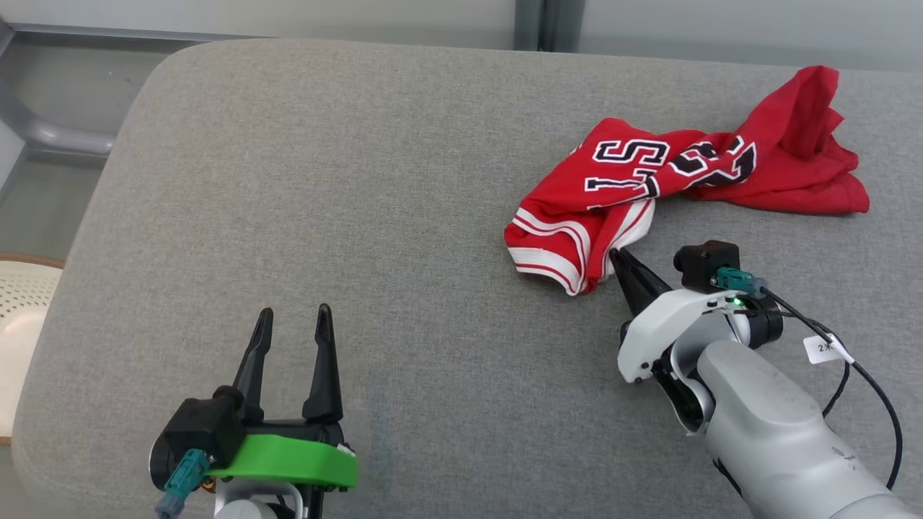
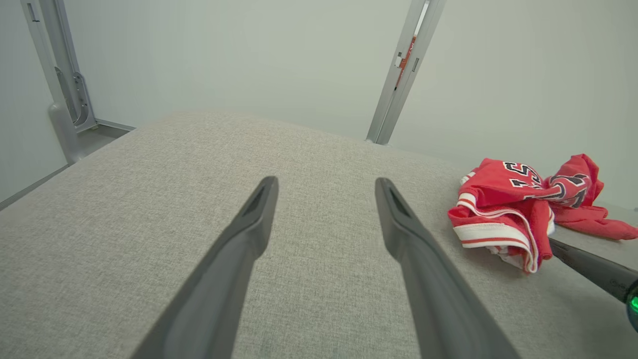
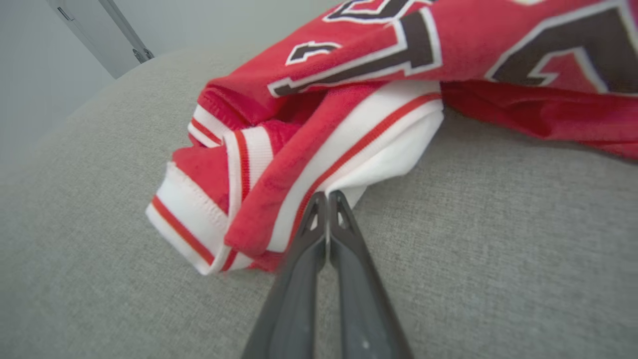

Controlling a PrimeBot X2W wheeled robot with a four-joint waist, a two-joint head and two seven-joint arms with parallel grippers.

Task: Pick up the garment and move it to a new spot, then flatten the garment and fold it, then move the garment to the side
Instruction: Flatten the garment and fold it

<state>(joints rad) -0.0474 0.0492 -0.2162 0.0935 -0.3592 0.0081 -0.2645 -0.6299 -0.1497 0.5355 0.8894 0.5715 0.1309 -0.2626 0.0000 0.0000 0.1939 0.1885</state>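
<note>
Where right jaws meet, garment [image 1: 562,216] sits pinched.

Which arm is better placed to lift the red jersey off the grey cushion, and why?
Right. The right gripper is shut on the jersey at its white trim; the left gripper stands open, well apart from it.

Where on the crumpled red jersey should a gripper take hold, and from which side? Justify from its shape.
Grip the white-striped hem at the jersey's end nearest the robot, coming low along the cushion from the robot's side: that folded edge lies exposed. The right gripper is shut there.
</note>
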